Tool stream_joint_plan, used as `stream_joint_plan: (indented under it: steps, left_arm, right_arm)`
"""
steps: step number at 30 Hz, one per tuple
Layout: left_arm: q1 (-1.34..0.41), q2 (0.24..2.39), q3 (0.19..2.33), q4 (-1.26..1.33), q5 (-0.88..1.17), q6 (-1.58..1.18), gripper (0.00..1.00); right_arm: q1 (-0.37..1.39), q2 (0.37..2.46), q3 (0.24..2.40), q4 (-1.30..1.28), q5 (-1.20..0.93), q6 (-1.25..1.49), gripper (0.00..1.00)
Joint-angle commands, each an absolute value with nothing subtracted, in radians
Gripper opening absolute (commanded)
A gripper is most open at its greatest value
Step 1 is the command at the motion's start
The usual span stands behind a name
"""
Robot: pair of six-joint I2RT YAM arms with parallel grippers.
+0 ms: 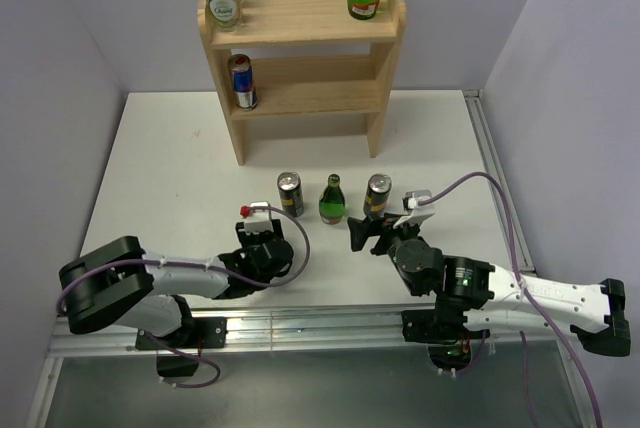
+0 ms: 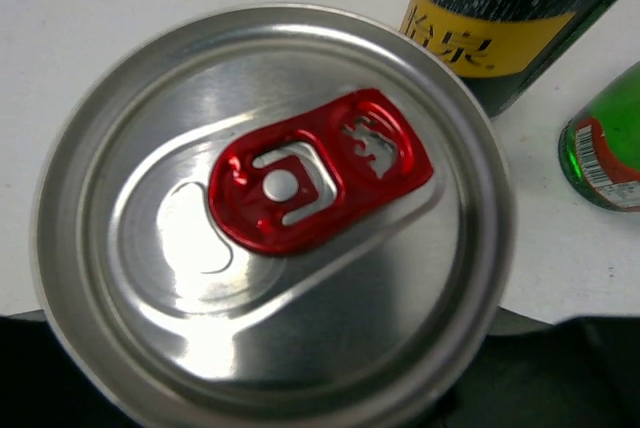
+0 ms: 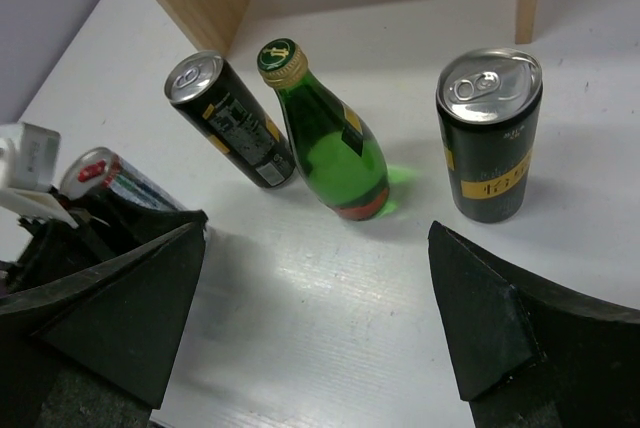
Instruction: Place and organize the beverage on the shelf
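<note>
Nearly hidden, red-tabbed can point(image 2: 270, 208) sits in left claw point(image 1: 259, 218).

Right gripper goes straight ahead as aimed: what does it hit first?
Likely the green bottle, nearly centred ahead of the open right gripper; the yellow-banded black can stands right of that line.
</note>
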State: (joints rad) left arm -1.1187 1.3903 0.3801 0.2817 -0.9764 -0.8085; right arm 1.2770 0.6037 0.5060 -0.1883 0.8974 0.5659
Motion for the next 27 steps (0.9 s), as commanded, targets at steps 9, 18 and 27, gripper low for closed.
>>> stream_joint_plan:
  steps: [9,18,27]
  left_arm:
    - [-1.120,1.137,0.757,-0.048,-1.074,-0.661,0.00]
    - [-0.905,1.331,1.144,-0.009,-0.868,-0.390,0.00]
    - [-0.749,1.558,1.469,-0.009,-0.746,-0.298,0.00]
  right_arm:
    - [1.282,0.583,0.471,-0.155,0.916,0.586,1.00]
    - [1.282,0.563,0.445,-0.146,0.911,0.594,1.00]
    - [1.282,0.494,0.407,-0.187,0.905,0.621,1.00]
